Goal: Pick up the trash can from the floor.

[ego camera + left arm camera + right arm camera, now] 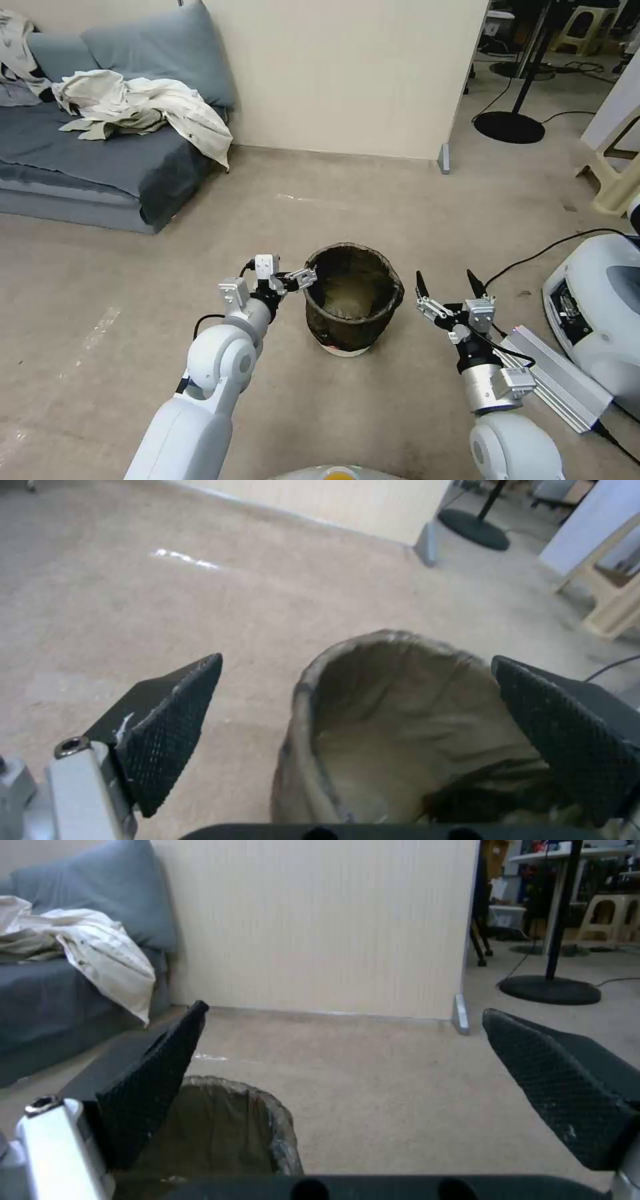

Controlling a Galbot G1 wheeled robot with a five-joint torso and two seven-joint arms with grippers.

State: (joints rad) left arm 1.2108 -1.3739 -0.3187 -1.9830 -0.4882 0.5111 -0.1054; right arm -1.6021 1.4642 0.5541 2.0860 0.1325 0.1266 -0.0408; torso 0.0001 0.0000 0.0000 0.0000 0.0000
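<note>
The trash can (353, 300) stands upright on the floor (133, 293), a small round bin with a dark crinkled bag folded over its rim. My left gripper (307, 275) is at the can's left rim. In the left wrist view the left gripper (357, 660) is open, one finger outside the can (400, 720) and one over its inside, with the rim wall between them. My right gripper (445, 277) hangs open just right of the can, holding nothing. The right wrist view shows the right gripper (345, 1010) with its fingers wide apart and the can (227, 1130) off to one side.
A grey sofa (87, 160) with a pale cloth (140, 107) stands at the back left, a beige partition (347, 73) behind the can. At the right are a white machine (600, 307), a ribbed metal bar (557, 380), black cables and a stand base (509, 127).
</note>
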